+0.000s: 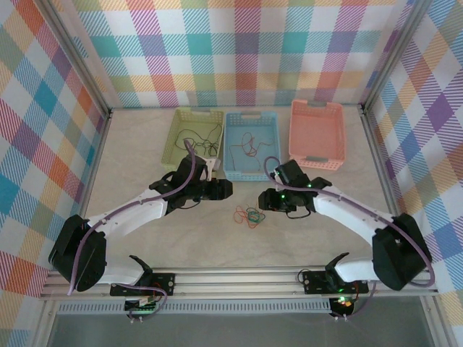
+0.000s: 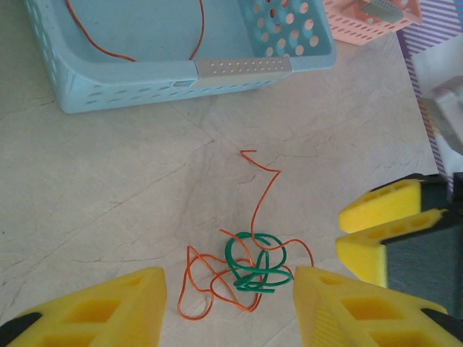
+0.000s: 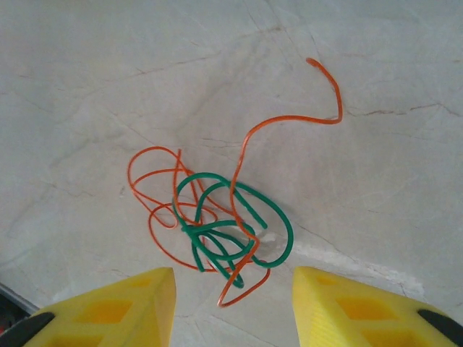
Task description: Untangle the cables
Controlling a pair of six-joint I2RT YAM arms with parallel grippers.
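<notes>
Both grippers read as open. The left gripper point(image 2: 228, 311) has its yellow fingers point(image 2: 108, 311) spread with nothing between them; the right gripper point(image 3: 233, 307) likewise stands with jaws apart, gripping nothing.

The cables point(image 1: 249, 215) lie as one small knot on the table point(image 1: 130, 159), just in front of the blue basket point(image 1: 249, 176); in the top view I see the two grippers facing each other across it.

The knot consists of a green cable point(image 3: 199, 231), coiled in several loops, and an orange cable point(image 3: 296, 120) threaded through it; one orange end extends clear of the knot and curls toward the blue basket; further orange loops spread to one side of the green coil. In the right wrist view the lowest orange loop reaches into the gap between the fingers; I cannot tell whether it touches either.

A second orange cable point(image 2: 199, 32) lies inside the blue basket; thin black cables point(image 1: 195, 136) lie in the green basket point(image 1: 195, 112); the pink basket point(image 1: 316, 105) stands at the right of the row.
</notes>
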